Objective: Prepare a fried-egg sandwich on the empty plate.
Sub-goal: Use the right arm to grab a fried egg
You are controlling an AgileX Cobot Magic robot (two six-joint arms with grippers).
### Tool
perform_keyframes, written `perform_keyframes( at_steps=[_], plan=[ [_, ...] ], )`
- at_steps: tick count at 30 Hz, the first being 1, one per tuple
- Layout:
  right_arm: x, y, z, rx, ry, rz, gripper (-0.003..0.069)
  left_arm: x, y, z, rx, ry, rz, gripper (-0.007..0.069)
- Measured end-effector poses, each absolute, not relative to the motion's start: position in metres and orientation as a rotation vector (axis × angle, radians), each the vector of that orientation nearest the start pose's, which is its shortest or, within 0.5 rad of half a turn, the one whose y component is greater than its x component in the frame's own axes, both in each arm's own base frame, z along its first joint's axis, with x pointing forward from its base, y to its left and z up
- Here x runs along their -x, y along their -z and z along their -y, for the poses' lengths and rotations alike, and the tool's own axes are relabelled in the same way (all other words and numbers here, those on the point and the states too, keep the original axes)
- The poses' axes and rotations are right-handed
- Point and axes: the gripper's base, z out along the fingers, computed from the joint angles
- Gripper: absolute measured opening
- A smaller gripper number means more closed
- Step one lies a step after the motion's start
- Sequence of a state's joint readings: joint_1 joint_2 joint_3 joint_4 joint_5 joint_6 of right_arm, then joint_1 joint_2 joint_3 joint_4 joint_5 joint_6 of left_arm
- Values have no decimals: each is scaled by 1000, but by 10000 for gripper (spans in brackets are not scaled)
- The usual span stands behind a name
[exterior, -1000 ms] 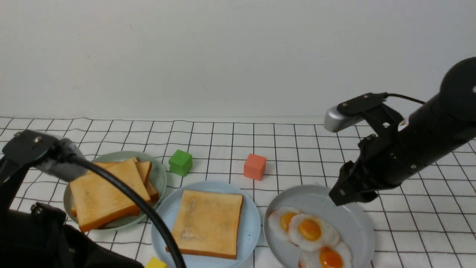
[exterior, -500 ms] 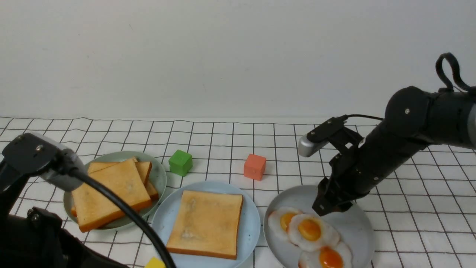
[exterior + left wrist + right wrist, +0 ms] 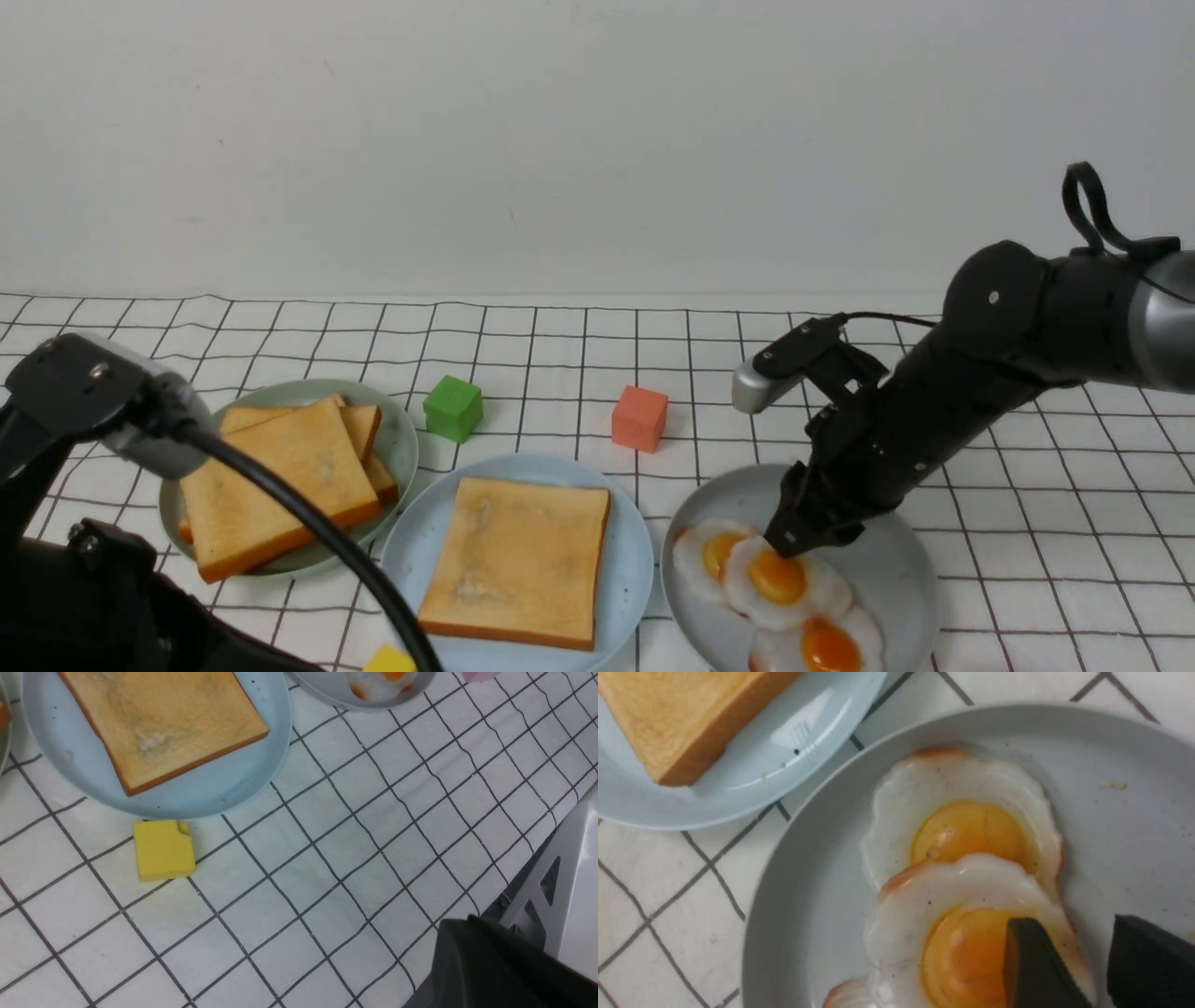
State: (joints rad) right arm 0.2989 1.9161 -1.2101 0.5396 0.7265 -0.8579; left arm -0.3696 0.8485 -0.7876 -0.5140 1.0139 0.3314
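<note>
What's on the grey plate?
The grey plate holds three overlapping fried eggs; the right claw is at the middle one. Overlapped egg edges and the plate beneath are hidden.

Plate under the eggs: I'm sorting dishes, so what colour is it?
The plate is grey with fine dark speckles; clearest in the right wrist view.

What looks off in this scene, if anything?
The yellow block beside the light blue plate has a notch missing from one corner. The top toast slice on the pale green plate sits askew, overhanging the rim.
</note>
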Motion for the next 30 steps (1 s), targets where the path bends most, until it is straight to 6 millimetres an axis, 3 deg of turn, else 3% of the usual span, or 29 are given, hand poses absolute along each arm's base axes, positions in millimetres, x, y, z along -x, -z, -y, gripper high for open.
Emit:
perform_keyframes(
  at_steps=[7,11,12,14,25,30],
  plan=[
    [-351,-158,-142,1101,-480,-2577,171,-119,-323,87,-686,670,-2402,-13],
    [-350,-157,-142,1107,-487,-2582,66,-119,-323,87,-686,671,-2403,-13],
    [-351,-157,-141,1116,-471,-2579,6,-119,-323,87,-686,671,-2403,-13],
    [-351,-156,-141,1120,-468,-2581,-8,-119,-323,87,-686,671,-2403,-13],
    [-346,-167,-138,1250,-428,-2520,1,-119,-323,87,-686,669,-2403,-13],
    [-342,-189,-134,1379,-332,-2402,85,-119,-323,87,-686,669,-2403,-13]
  ],
)
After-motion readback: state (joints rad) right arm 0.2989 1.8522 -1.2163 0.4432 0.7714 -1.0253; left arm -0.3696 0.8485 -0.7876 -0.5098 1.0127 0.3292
